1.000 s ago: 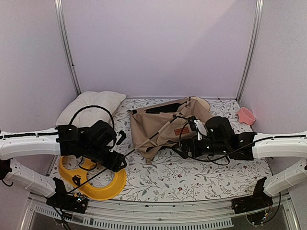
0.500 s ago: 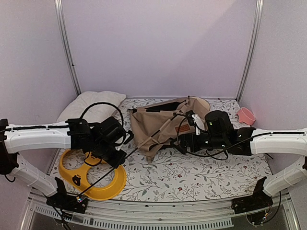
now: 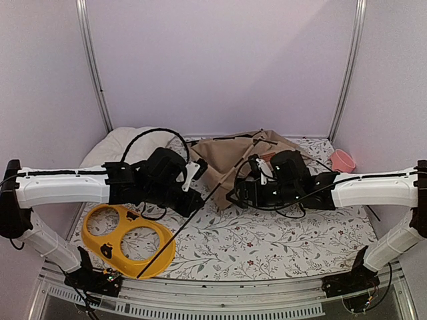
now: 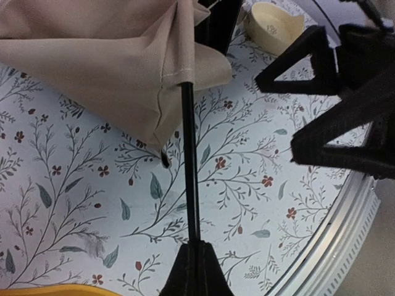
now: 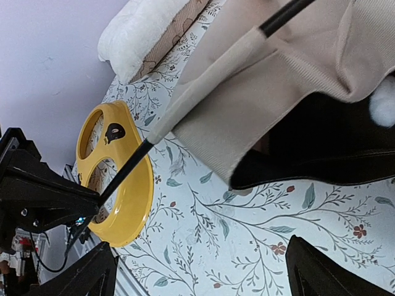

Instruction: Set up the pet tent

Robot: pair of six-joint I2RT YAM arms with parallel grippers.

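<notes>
The pet tent (image 3: 233, 157) lies collapsed as crumpled beige canvas at the back middle of the table. One thin black pole (image 3: 173, 233) sticks out of its sleeve and slants down to the front left, over the yellow tray. My left gripper (image 3: 198, 199) is shut on this pole (image 4: 189, 160) just below the tent's canvas corner (image 4: 117, 55). My right gripper (image 3: 241, 193) hangs open at the tent's front edge, with only tablecloth between its fingers (image 5: 80, 277). In the right wrist view I see the canvas sleeve (image 5: 247, 80), the pole (image 5: 126, 169) and a white pom-pom (image 5: 384, 102).
A yellow two-hole bowl tray (image 3: 127, 243) lies at the front left under the pole's free end. A white pillow (image 3: 110, 152) sits at the back left and a pink cup (image 3: 343, 161) at the back right. A cream bowl (image 4: 271, 24) lies beside the tent.
My left gripper closed on the pole and moved right, toward the tent. The right arm moved left. The tent shifted and the pole's free end swung to the right.
</notes>
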